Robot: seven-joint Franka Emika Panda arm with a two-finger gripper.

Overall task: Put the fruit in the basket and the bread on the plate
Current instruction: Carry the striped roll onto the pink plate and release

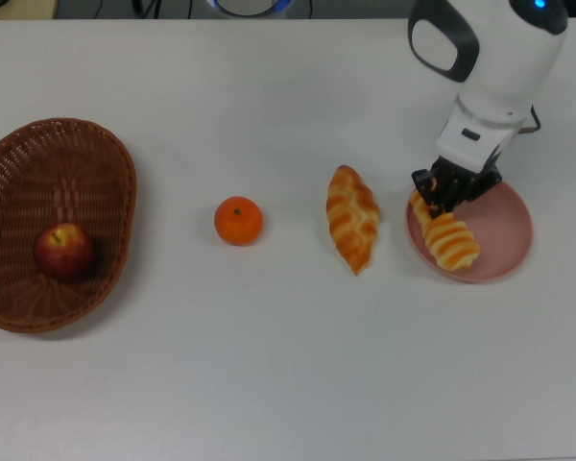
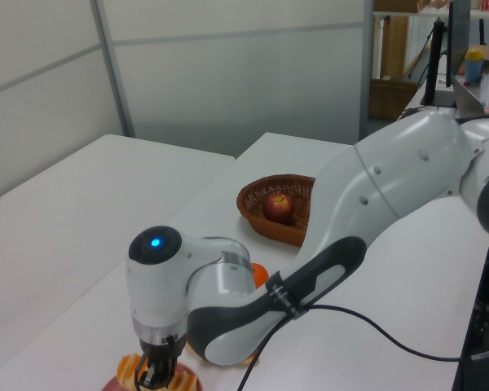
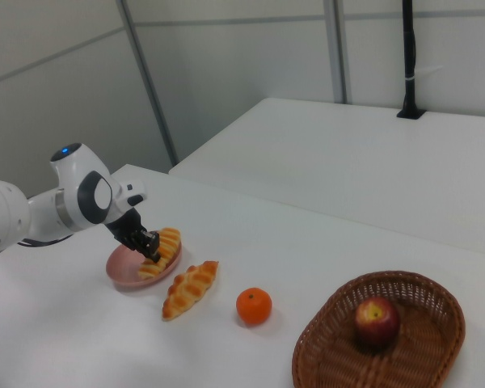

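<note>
My gripper (image 1: 442,199) is shut on the top end of the ridged spiral roll (image 1: 448,239), which lies tilted over the pink plate (image 1: 507,217) at the top view's right. In the right view the gripper (image 3: 150,244) holds the roll (image 3: 163,250) at the plate (image 3: 120,267). The braided loaf (image 1: 352,218) lies on the table just left of the plate. The mandarin (image 1: 238,220) sits further left. The apple (image 1: 64,252) rests inside the wicker basket (image 1: 125,182) at the far left.
The arm's white body (image 2: 228,301) fills the left view's foreground and hides most of the plate there. A black cable (image 2: 391,338) trails over the table. A second white table (image 3: 372,153) stands behind in the right view.
</note>
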